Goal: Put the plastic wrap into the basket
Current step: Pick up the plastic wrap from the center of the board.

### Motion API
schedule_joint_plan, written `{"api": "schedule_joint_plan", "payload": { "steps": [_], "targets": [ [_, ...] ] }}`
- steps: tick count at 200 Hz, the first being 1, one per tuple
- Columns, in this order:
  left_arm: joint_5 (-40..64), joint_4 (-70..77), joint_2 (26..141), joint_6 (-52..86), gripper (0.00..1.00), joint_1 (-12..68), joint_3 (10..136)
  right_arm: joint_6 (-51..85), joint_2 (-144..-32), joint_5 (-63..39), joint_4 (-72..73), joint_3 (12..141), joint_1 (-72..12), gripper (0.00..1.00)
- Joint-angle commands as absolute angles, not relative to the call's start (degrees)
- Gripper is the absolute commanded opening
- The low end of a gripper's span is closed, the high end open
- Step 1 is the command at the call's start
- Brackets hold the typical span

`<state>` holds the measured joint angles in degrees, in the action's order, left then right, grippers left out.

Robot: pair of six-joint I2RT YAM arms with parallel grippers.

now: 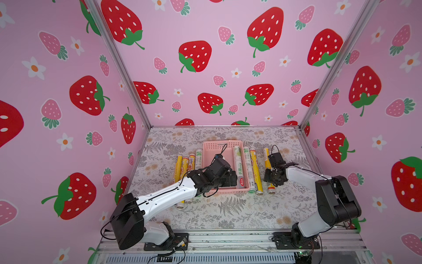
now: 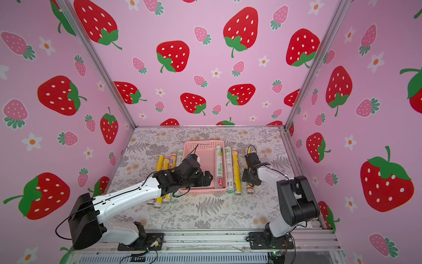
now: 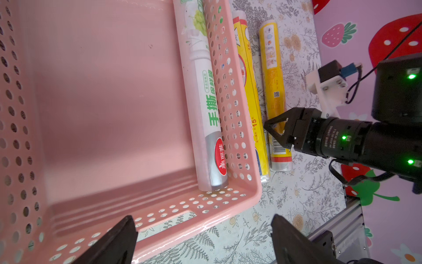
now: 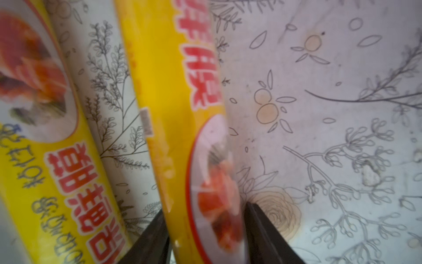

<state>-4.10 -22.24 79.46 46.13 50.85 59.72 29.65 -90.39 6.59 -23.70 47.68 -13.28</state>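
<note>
Pink perforated plastic basket [image 1: 219, 143] sits mid-worktop [image 1: 228, 212], one slim white roll [image 1: 238, 164] lying along its right wall. Left hand [image 3: 202, 218] hangs wide open over its near end. Right hand [image 4: 204, 211] pinches a glossy yellow roll [image 4: 173, 114] toward the worktop's right edge.

Pink strawberry-print walls all round: the back wall [image 1: 230, 27] fills the upper middle, with side panels at frame left [image 1: 27, 146] and right [image 1: 388, 128]. Silver metal posts [image 1: 118, 66] run down the two corners. Lower middle, a grey floral tabletop [image 1: 228, 214] — and along the bottom edge, an aluminium rail [image 1: 228, 238]. Light is soft and even.
</note>
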Motion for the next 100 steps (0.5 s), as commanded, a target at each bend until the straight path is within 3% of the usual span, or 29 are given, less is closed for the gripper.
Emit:
{"api": "schedule_joint_plan", "payload": {
  "steps": [1,31,100],
  "targets": [
    [-5.4,-23.6,78.3,45.0,0.97,50.7,62.7,30.7,-88.0,10.6,-24.6,47.0,-13.2,0.45],
    [-8.6,-23.6,74.1,44.2,0.97,50.7,61.8,30.3,-82.0,11.6,-25.5,46.3,-13.2,0.33],
    [-9.0,-26.6,73.0,38.9,1.00,47.5,68.8,32.0,-70.3,6.1,-36.6,56.4,-16.6,0.30]
  ]
}}
